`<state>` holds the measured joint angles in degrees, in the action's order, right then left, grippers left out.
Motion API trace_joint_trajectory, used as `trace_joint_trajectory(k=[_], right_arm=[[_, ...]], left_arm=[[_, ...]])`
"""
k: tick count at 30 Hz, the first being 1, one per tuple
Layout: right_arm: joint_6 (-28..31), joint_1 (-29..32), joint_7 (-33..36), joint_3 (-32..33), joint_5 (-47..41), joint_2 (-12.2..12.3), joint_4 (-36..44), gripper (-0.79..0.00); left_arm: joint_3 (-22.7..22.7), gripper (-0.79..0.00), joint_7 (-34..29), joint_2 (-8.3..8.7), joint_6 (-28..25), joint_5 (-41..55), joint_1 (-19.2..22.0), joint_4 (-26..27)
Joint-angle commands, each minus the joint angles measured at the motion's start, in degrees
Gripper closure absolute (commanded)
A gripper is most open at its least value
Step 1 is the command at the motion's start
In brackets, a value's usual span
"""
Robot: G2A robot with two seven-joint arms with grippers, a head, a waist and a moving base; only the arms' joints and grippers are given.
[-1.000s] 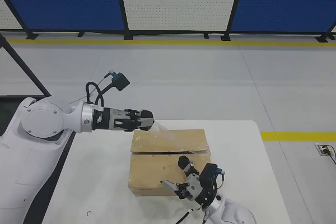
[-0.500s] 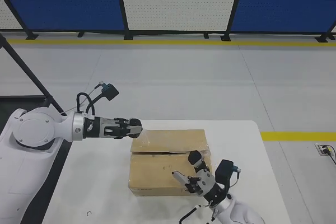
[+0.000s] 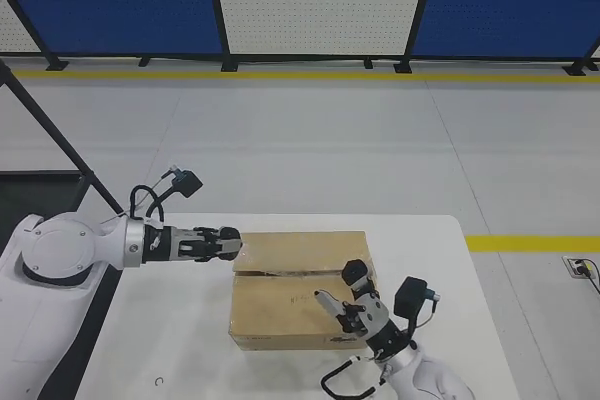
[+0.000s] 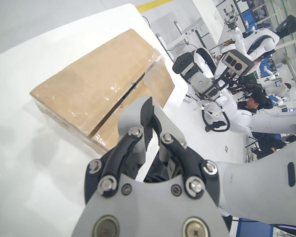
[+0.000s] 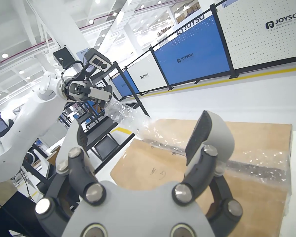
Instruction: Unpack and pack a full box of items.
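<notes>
A brown cardboard box [image 3: 300,285] lies in the middle of the white table [image 3: 170,330], its top flaps sealed with clear tape. My left gripper [image 3: 233,243] is at the box's far left corner, shut on a peeled strip of the clear tape [image 5: 123,117], which stretches from the seam to its fingers. In the left wrist view, the gripper [image 4: 151,109] is closed above the box [image 4: 93,82]. My right gripper [image 3: 339,288] stands open over the box's near right part [image 5: 249,149], fingers [image 5: 204,134] apart and holding nothing.
A black metal rack [image 3: 25,140] stands off the table's left side. Bare table surface lies left of the box and along the right edge [image 3: 460,300]. A small ring-shaped mark [image 3: 158,381] sits near the front left.
My left gripper has drawn back to the left and lower along the box's far edge, pulling the tape strip with it. The right gripper has shifted right over the box.
</notes>
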<state>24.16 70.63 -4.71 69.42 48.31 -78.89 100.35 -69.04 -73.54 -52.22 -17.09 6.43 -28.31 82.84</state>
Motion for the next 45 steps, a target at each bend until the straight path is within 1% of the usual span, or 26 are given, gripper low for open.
trace_joint_trajectory(k=[1, 4, 10, 14, 28, 36, 45], right_arm=[[0.0, 0.0, 0.0, 0.0, 0.0, 0.0, 0.0, -0.785], [-0.1, -0.2, 0.3, -0.1, 0.1, 0.0, 0.0, -0.785], [0.1, -0.5, 0.6, -0.6, 0.2, 0.0, -0.4, -0.785], [-0.2, -0.6, 1.2, -0.9, 0.5, 0.0, -0.5, -0.785], [-3.8, -2.6, 3.9, -3.3, 1.4, -0.4, -0.4, -0.785], [-4.0, -3.0, 4.1, -3.6, 1.3, -0.4, -0.2, -0.785], [-4.7, -3.8, 5.1, -4.5, 1.4, -0.6, -0.6, -0.785]], left_arm=[[-0.6, 0.000, 0.8, 0.20, -0.4, 0.0, -0.7, 0.3], [-1.6, 0.000, 1.9, 0.52, -1.3, 0.0, -1.5, 1.0], [-2.2, 0.000, 3.0, 1.08, -0.2, -2.7, -2.7, 0.6], [-1.4, 0.000, 3.4, 1.12, 0.4, -3.3, -2.9, -0.7], [2.6, 0.000, 1.1, 0.68, 1.9, -1.5, -1.0, -5.1], [3.8, 0.000, 0.7, 0.69, 2.0, -2.0, -0.8, -7.1], [4.0, 0.000, 0.5, 0.82, 2.5, -1.0, -0.6, -9.1]])
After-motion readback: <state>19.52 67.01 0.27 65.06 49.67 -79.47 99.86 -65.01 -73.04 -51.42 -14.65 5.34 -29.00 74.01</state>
